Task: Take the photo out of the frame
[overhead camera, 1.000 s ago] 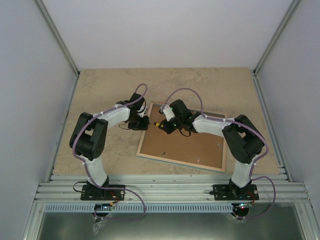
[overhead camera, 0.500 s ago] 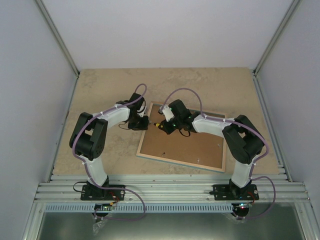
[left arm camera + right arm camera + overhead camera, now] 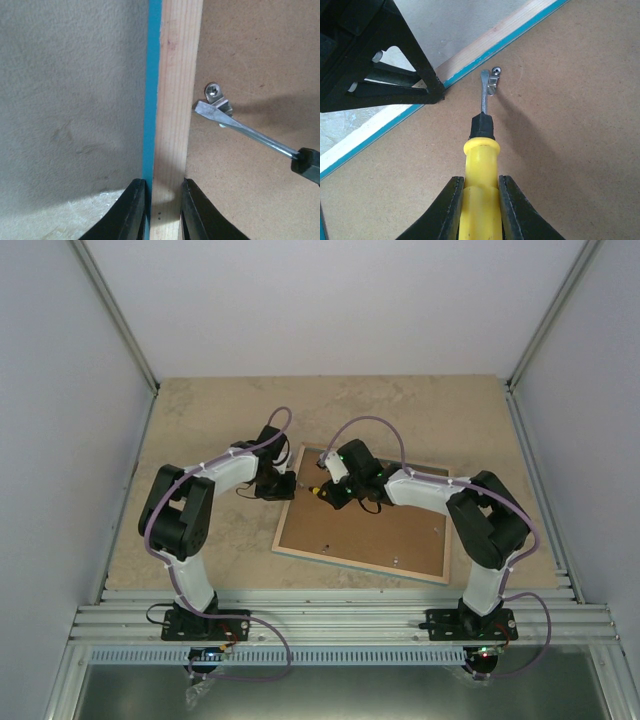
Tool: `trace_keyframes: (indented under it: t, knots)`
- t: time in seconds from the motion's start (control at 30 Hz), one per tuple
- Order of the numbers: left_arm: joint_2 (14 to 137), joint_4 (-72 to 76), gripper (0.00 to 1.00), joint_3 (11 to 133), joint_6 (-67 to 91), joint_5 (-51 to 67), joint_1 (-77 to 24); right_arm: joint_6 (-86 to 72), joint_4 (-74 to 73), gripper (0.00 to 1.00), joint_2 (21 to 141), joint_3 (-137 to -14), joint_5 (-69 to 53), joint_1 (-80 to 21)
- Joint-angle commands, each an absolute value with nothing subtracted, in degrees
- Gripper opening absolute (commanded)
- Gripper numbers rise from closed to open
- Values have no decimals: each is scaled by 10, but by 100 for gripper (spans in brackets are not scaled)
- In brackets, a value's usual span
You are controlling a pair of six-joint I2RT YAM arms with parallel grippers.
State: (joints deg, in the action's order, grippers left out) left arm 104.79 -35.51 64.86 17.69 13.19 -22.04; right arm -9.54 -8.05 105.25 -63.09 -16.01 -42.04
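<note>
Both arms (image 3: 225, 472) elbowed inward, left fingers (image 3: 131, 212) clamped, right fingers (image 3: 447, 210) clamped

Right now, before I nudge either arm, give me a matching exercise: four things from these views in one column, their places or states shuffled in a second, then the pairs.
Column one:
1. left gripper
2. right gripper
3. flat steel blade of the yellow-handled screwdriver
4. small silver metal clip

Column two:
A. screwed to the brown fibreboard back, beside the rim
B. shut on the light wood rim of the large turquoise-edged frame
C. tip at the clip
D. shut on the yellow handle

Pairs: 1-B, 2-D, 3-C, 4-A
</note>
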Motion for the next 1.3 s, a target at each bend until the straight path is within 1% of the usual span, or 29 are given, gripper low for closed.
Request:
trace_keyframes:
  t: [0.0, 0.47, 0.77, 0.93, 1.07, 1.17, 1.27]
  knots:
    - [1065, -388, 20, 636, 189, 80, -201, -98, -125, 1, 1044, -628, -154, -424]
    - [1060, -389, 21, 636, 194, 71, -191, -100, -102, 0, 1026, -612, -151, -417]
    - [1046, -388, 26, 634, 197, 65, -180, -114, -36, 1, 964, -566, -162, -406]
    - [999, -377, 37, 629, 202, 56, -177, -142, 28, 0, 889, -505, -134, -377]
    - [931, -359, 48, 621, 208, 46, -176, -173, 68, 0, 841, -459, -109, -331]
    - [873, -344, 55, 611, 217, 25, -176, -190, 79, 0, 819, -434, -90, -288]
    - [799, -328, 66, 594, 226, -12, -176, -209, 78, 0, 803, -411, -62, -244]
